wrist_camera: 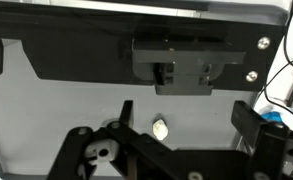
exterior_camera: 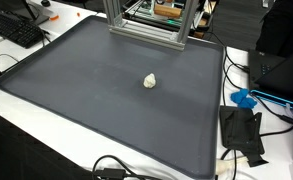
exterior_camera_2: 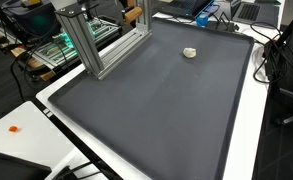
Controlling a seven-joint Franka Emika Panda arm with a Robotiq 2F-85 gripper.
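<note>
**Pincer spread above a small white lump**

In the wrist view my pincer (wrist_camera: 183, 112) stands spread wide, its jaws well apart and pinching nothing. Between them, lower in that view, lies the small white lump (wrist_camera: 161, 128). I cannot tell from this view how high I hang over it, and no finger touches it.

The lump rests on a broad dark grey mat (wrist_camera: 46, 110). In both exterior views it shows as a pale, crumpled-looking piece lying alone on the mat (exterior_camera: 86, 90), right of the middle and towards the far end (exterior_camera: 150, 81) (exterior_camera_2: 189, 52). My arm does not show in either exterior view.

Beyond the lump, in the wrist view, a black block (wrist_camera: 181, 65) sits against a dark panel.

The mat (exterior_camera_2: 146, 110) covers most of a white counter (exterior_camera: 16, 110). At the far edge of the mat stands an aluminium frame (exterior_camera: 146, 25) (exterior_camera_2: 91, 45). A black keyboard (exterior_camera: 21, 30) lies on the counter at the far left. At the right, off the mat, are a blue part (exterior_camera: 244, 98) and a black bracket (exterior_camera: 241, 130), with dark cables (exterior_camera: 116, 168) trailing along the near edge.
</note>
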